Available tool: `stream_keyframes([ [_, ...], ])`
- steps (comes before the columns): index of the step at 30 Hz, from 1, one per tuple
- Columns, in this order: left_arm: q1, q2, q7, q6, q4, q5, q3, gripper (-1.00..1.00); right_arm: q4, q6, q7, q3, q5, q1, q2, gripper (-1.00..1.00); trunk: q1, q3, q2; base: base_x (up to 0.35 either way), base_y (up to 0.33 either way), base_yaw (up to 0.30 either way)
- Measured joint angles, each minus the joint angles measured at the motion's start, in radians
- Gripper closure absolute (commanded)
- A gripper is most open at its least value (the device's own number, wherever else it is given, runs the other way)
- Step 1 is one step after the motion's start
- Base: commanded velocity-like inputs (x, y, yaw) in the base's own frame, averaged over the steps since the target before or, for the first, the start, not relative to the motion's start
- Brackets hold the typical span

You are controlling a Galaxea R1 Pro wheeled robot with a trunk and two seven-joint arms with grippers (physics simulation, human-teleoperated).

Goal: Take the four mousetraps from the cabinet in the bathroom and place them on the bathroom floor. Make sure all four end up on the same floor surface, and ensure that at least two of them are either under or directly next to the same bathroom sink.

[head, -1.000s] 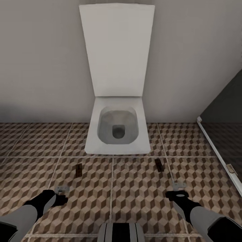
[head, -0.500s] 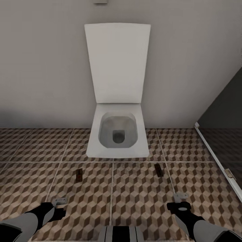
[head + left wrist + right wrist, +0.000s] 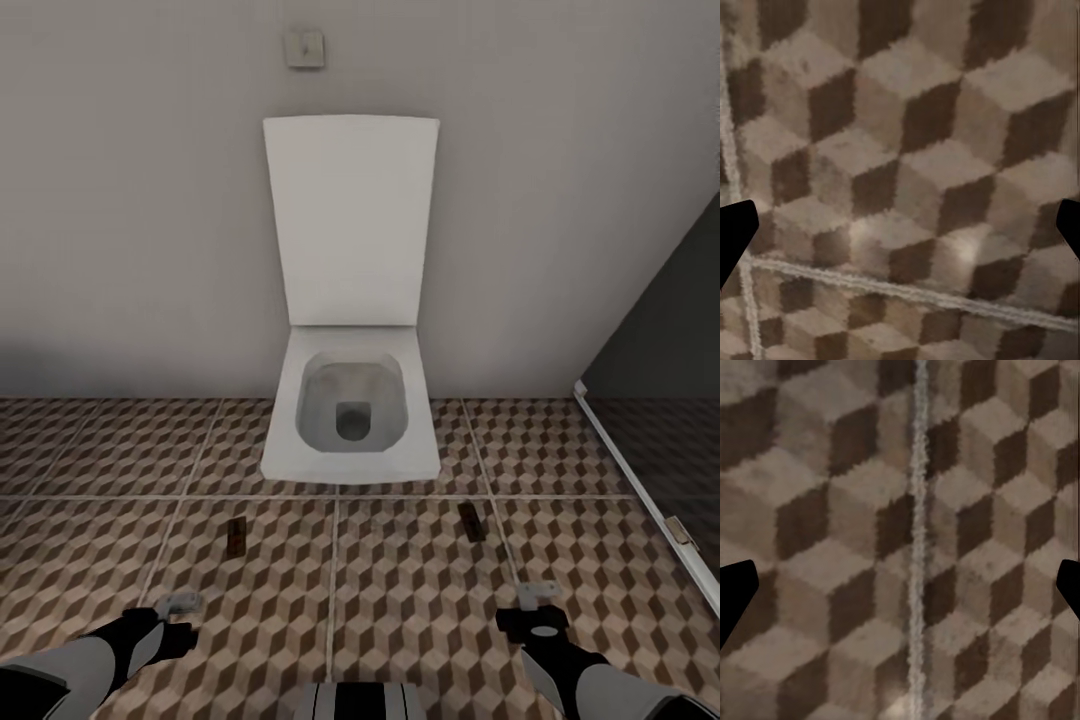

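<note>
Two mousetraps lie flat on the bathroom floor (image 3: pixel 400 610) in front of a toilet: one dark-brown plate (image 3: pixel 237 537) on the left and another (image 3: pixel 471 521) on the right. My left gripper (image 3: pixel 178 605) hangs low over the tiles, nearer to me than the left mousetrap. Likewise my right gripper (image 3: pixel 536 597) is short of the right mousetrap. In the left wrist view the gripper (image 3: pixel 900 232) is open over cube-patterned tile. The right wrist view has the right gripper (image 3: pixel 900 589) open above a grout line. The cabinet and the bathroom sink are out of view.
A white toilet (image 3: pixel 350 440) with its lid up stands against the beige wall, under a small flush plate (image 3: pixel 304 48). A dark glass shower screen (image 3: pixel 665 370) with a pale sill (image 3: pixel 640 490) closes off the right side. My trunk (image 3: pixel 358 700) is at the bottom.
The camera has pulled back and tilted up, so the toilet looks smaller and the flush plate has come into view. Both mousetraps stay on the floor. Both arms sit lower in the picture.
</note>
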Motion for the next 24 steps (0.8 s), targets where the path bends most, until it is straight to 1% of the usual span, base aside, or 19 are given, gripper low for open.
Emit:
stream_keyframes([
  [16, 0.001, -0.003, 0.0, -0.001, 0.003, 0.0, 0.0, -1.0, 0.0, -0.002, 0.0, 0.0, 0.0, 0.016, 0.002, -1.0, -0.007, 0.062, 0.004, 0.0, 0.0, 0.0],
  [24, 0.015, -0.003, 0.0, -0.002, 0.008, 0.0, 0.0, -1.0, 0.001, -0.024, 0.0, 0.0, 0.0, 0.028, 0.0, -1.0, -0.011, 0.093, 0.006, 0.0, 0.0, 0.0],
])
